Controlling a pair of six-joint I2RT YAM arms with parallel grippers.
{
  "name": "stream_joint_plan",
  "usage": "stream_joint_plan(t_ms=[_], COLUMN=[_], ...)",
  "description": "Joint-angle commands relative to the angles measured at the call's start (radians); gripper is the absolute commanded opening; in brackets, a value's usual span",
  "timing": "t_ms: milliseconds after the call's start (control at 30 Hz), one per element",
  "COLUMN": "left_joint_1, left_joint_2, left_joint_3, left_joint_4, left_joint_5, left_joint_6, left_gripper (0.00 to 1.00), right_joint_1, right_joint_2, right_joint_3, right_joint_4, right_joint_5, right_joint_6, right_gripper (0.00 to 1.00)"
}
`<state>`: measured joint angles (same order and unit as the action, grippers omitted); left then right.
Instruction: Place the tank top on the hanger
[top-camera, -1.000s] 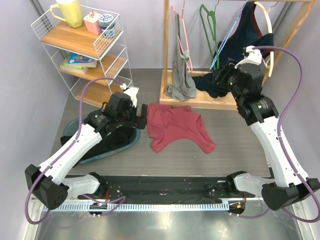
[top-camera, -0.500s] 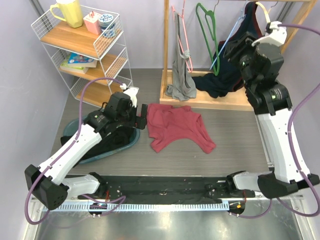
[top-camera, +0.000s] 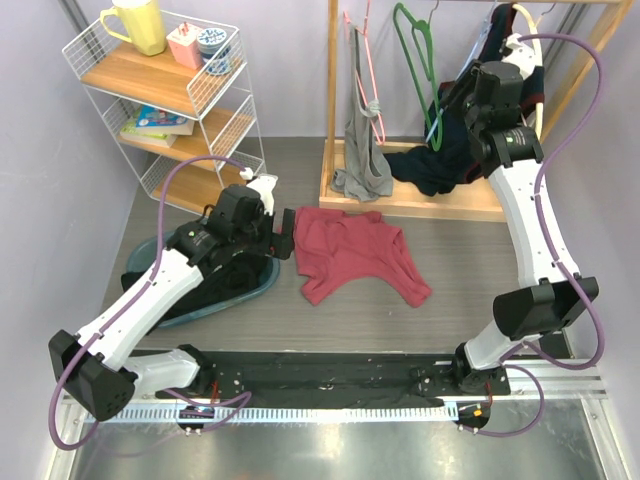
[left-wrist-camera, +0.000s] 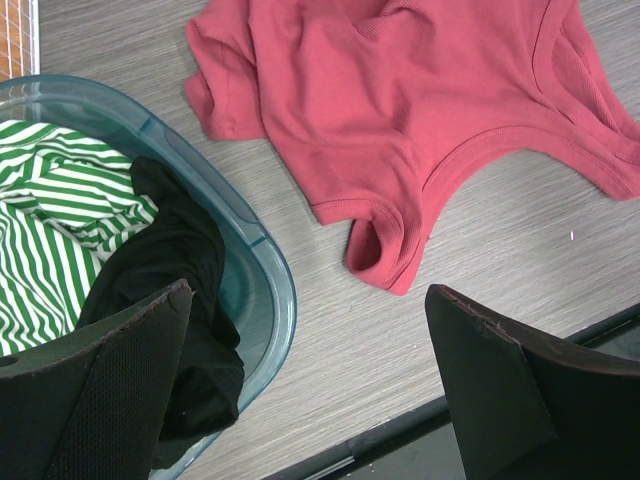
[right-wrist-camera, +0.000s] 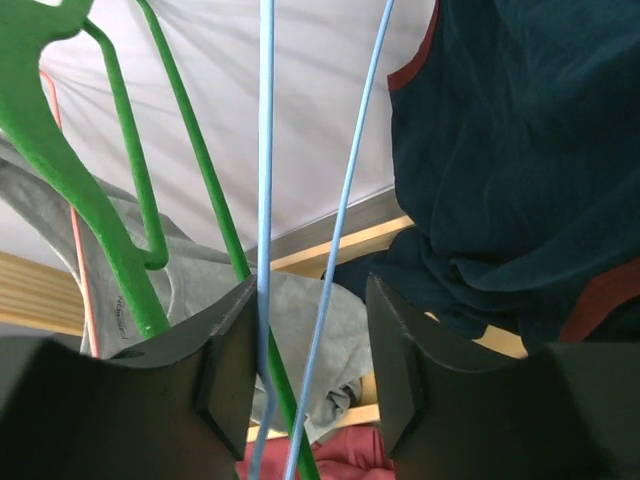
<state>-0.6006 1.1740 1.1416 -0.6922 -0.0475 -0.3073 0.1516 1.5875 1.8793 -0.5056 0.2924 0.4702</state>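
**A:** Where's the tank top (top-camera: 350, 250)?

**B:** On the table (left-wrist-camera: 520, 250), rumpled, between the two arms and in front of the wooden rack (top-camera: 420, 205). Nothing is touching it.

**A:** Left gripper (left-wrist-camera: 310, 390)?

**B:** Jaws spread wide and holding nothing. It hangs over the rim of the blue basin (left-wrist-camera: 270, 290), one finger above the black cloth (left-wrist-camera: 180, 270) in the basin, the other above bare table. The tank top's hem is just beyond the fingertips.

**A:** And the right gripper (right-wrist-camera: 312, 370)?

**B:** Up at the rack. Jaws are partly apart, with both thin wires of the light-blue hanger (right-wrist-camera: 264, 150) running between the fingers. One wire sits right against the left finger's inner face. The other has a gap to the right finger, so the hanger isn't clamped.

**A:** What's beside it?

**B:** The green hanger (right-wrist-camera: 100, 240) on one side, the navy garment (right-wrist-camera: 520, 170) on the other. The hanger is well apart from the tank top.
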Motion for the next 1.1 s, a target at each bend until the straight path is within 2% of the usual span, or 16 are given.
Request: stream_joint_plan(t_ms=[0, 300, 433, 700, 1067], left_joint_1=[-0.001, -0.001, -0.001, -0.001, -0.001], left_joint_2=[-0.027, -0.022, -0.024, -0.025, -0.022], left_joint_3=[0.000, 0.001, -0.002, 0.001, 0.001], left_joint_4=[0.022, 0.020, 0.022, 0.020, 0.020], left_joint_5=[0.015, 0.020, 0.020, 0.020, 0.023], left_joint_6=[-0.006, -0.007, -0.009, -0.009, -0.010], left_gripper=[1.00, 1.00, 1.00, 1.00, 1.00], right_joint_1=[-0.018, -0.020, -0.020, -0.020, -0.017], right_joint_2=[-0.008, -0.050, -0.058, -0.069, -0.139], right_joint_3=[0.040, -0.016, -0.006, 0.020, -0.071], right_joint_4=[0.071, 0.127, 0.134, 0.159, 0.243], right_joint_5=[-0.058, -0.075, -0.085, -0.116, -0.144], right_joint_6=[0.012, -0.019, -0.034, -0.064, -0.116], right_gripper=[0.43, 0.09, 0.02, 0.01, 0.01])
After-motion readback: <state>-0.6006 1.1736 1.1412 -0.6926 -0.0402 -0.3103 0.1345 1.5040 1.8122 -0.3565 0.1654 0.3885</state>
